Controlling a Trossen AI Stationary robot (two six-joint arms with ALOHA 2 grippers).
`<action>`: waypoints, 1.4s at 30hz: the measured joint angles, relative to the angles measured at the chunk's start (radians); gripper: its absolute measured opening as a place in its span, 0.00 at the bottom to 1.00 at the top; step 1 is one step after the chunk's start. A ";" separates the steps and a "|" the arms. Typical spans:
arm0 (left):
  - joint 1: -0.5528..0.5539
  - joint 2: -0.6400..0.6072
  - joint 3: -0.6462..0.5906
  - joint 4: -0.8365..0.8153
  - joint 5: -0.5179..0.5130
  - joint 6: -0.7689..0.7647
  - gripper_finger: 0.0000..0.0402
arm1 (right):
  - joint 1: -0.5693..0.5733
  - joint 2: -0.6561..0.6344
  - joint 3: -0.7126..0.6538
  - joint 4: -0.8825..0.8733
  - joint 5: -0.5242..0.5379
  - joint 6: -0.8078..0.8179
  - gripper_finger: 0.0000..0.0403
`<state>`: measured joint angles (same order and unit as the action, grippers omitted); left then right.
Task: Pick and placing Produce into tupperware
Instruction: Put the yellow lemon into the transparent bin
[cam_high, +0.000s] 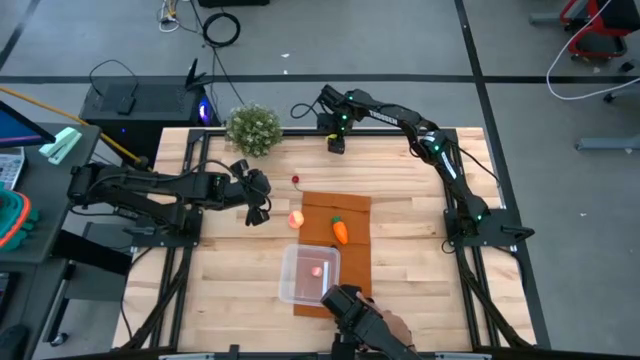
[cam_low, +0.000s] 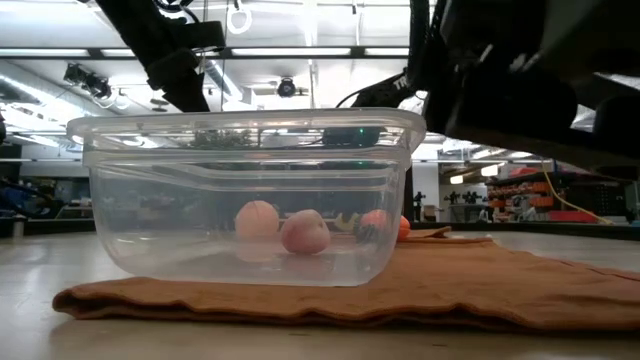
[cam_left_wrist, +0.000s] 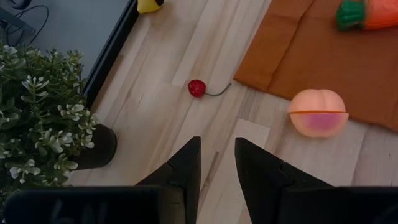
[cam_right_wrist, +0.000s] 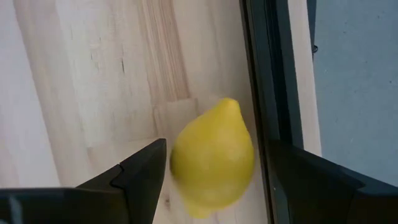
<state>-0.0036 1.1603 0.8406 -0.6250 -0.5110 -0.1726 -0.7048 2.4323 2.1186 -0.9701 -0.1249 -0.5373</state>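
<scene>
- Wooden table fills the centre of the high view; its lower left and right stretches lie bare, well apart from both arms.
- Brown-orange mat runs down the middle, with the clear tupperware on its lower end, overhanging the left edge.
- Bushy potted plant stands at the table's upper edge, near the left arm's reach.
- Right gripper, at the upper centre edge in the high view, has its fingers spread wide either side of the yellow lemon, beside the table's dark rim; both wrist views show the lemon.
- Left gripper hovers left of the mat, fingers narrowly parted and holding nothing.
- Peach-like fruit lies just off the mat's left edge; the carrot lies on the mat.
- High and low views show one pink piece inside the box.
- Tiny red cherry lies on bare wood between plant and mat.
</scene>
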 joint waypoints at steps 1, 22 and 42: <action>0.000 0.000 0.000 0.000 0.000 0.000 0.27 | 0.000 0.001 0.002 0.001 0.000 0.001 0.64; 0.000 0.000 -0.001 0.000 0.000 0.000 0.27 | 0.006 0.005 0.001 0.014 0.006 0.006 0.39; 0.000 0.000 -0.001 0.001 0.000 0.000 0.27 | 0.057 -0.092 -0.005 -0.120 0.045 0.041 0.37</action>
<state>-0.0032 1.1606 0.8398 -0.6242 -0.5110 -0.1726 -0.6482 2.3405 2.1136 -1.0905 -0.0802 -0.4965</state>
